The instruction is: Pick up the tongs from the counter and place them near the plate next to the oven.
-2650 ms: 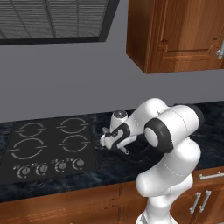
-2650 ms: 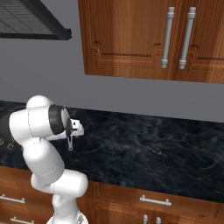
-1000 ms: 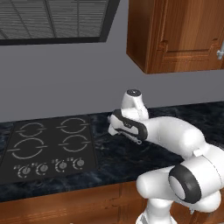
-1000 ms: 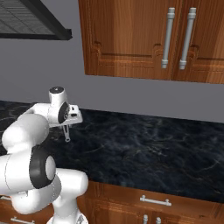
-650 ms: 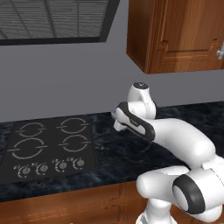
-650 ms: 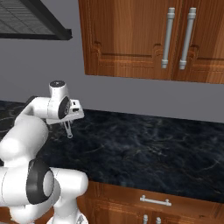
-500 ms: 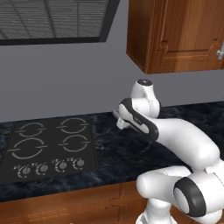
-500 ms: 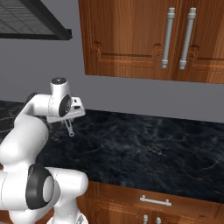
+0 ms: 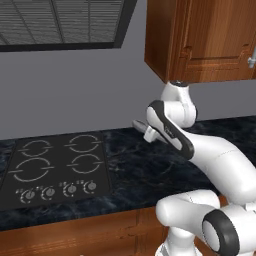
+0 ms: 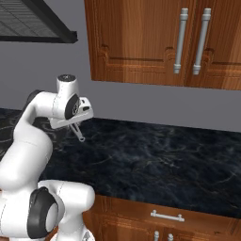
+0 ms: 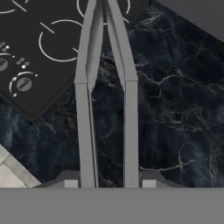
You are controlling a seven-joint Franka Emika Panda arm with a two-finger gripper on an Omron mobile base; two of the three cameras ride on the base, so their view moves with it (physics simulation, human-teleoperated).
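Even, soft rendered light, with no glare. The table (image 10: 155, 160) looks dark. Edges look slightly coarse, without blur.

A black cooktop (image 9: 52, 167) with four white burner rings and a row of round knobs (image 9: 58, 189) along its front edge lies flat at the left. A dark range hood (image 9: 60, 24) with a ribbed underside hangs over it. Brown wooden wall cabinets (image 10: 164, 42) with two upright steel handles (image 10: 192, 40) are mounted on a grey wall (image 9: 75, 92). Lower down, a drawer front carries a steel handle (image 10: 167, 216).
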